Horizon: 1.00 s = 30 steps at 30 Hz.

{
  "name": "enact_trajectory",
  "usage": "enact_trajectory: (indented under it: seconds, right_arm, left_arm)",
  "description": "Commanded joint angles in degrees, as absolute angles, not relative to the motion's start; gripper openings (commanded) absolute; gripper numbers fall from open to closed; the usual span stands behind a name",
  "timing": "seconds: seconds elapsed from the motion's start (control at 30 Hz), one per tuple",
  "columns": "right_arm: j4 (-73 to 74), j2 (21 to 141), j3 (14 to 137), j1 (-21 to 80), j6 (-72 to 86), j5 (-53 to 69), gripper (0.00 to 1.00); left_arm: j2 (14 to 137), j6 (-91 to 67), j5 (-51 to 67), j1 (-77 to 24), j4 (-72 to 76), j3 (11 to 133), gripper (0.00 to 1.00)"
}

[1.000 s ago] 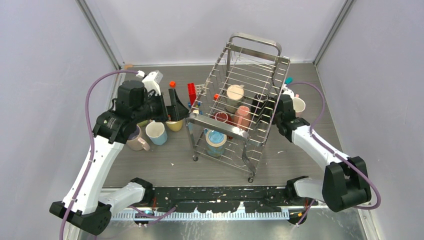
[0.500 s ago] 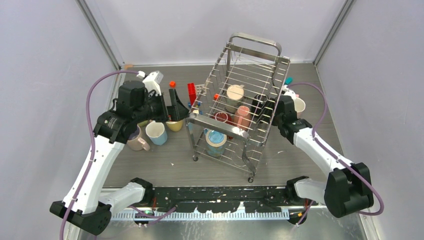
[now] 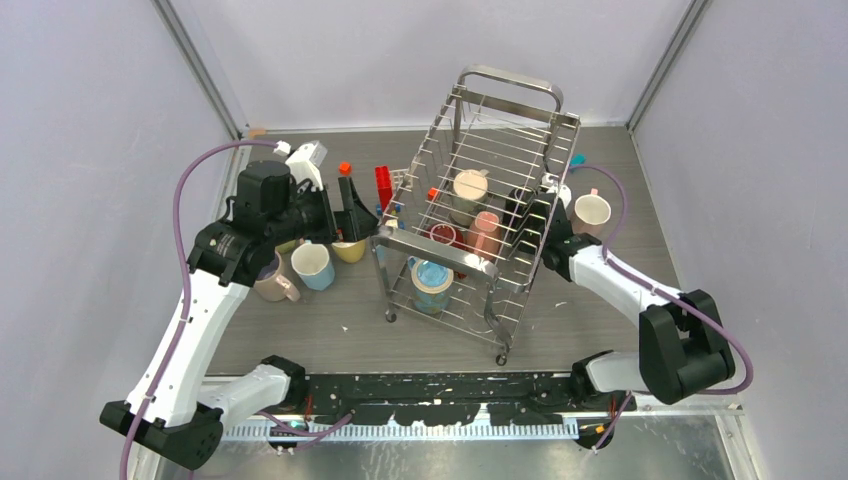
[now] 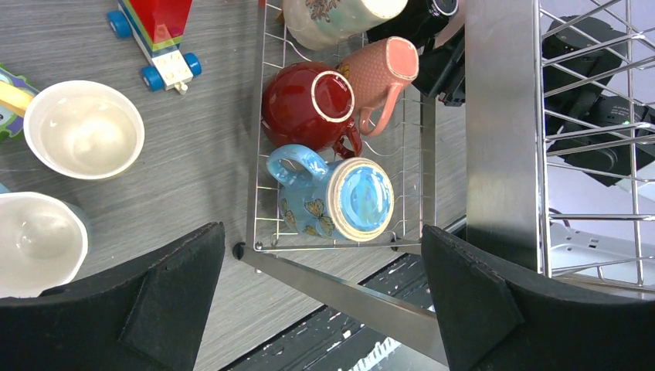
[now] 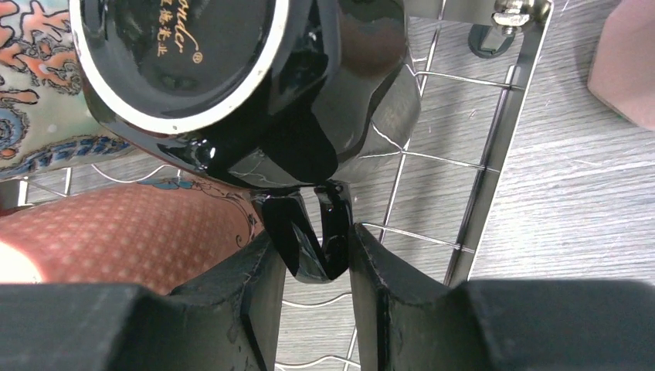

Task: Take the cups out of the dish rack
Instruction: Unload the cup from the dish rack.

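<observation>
Pinching the black mug's (image 5: pixel 185 69) handle (image 5: pixel 309 228), the right claw (image 5: pixel 313 259) sits partly closed on it by the rack's (image 3: pixel 436 251) right wall, with a pink mug (image 5: pixel 116 224) just beside it. That thin hold looks shaky to me. Once lifted, the mug could swing, slip out, or snag the wires and drag the rack. The left claw (image 4: pixel 320 255) hangs wide open and empty over the rack's left edge.

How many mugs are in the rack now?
5 ceramic mugs: light blue nearest, dark red and pink midway, cream behind, black gripped by right hand. Others possibly hidden.
</observation>
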State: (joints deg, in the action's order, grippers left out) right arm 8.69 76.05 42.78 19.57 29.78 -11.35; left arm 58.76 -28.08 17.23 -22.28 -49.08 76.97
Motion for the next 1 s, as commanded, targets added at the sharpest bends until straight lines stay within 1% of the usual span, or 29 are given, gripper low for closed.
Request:
enact_trajectory:
  seconds: [0.0,0.07,0.23,0.37,0.63,0.73,0.8,0.83,0.97]
  right_arm:
    - [6.34,76.87,45.32,20.28,28.01,-16.78,0.39]
    - [6.28,77.34,45.54,20.39,27.74,-17.20,0.38]
    - [6.07,77.08,45.33,20.56,27.60,-17.83,0.31]
    - [5.71,74.74,44.11,20.65,28.00,-17.75,0.24]
    - [6.34,69.10,42.12,20.63,28.94,-17.41,0.17]
    - [6.99,67.13,41.66,20.63,29.34,-17.10,0.12]
    - [7.68,66.14,41.65,20.61,29.59,-16.84,0.03]
    - [8.12,65.51,41.68,20.65,29.80,-16.68,0.01]
    - [9.56,63.83,42.01,20.61,31.21,-15.80,0.01]
  left_arm:
    - [58.71,-27.52,18.37,-22.52,-46.83,77.27,1.00]
    - [58.66,-27.41,18.24,-22.50,-46.91,77.28,1.00]
    - [58.57,-27.41,18.19,-22.50,-47.09,77.21,1.00]
    - [58.45,-27.41,18.11,-22.50,-47.11,77.13,1.00]
    - [58.20,-27.66,18.37,-22.50,-46.94,76.84,1.00]
    - [57.97,-27.75,18.37,-22.50,-46.85,76.66,1.00]
    - [57.79,-28.04,18.40,-22.50,-46.71,76.46,1.00]
    - [57.72,-28.18,18.52,-22.50,-46.53,76.33,1.00]
    - [57.28,-28.72,18.64,-22.50,-46.00,75.92,1.00]
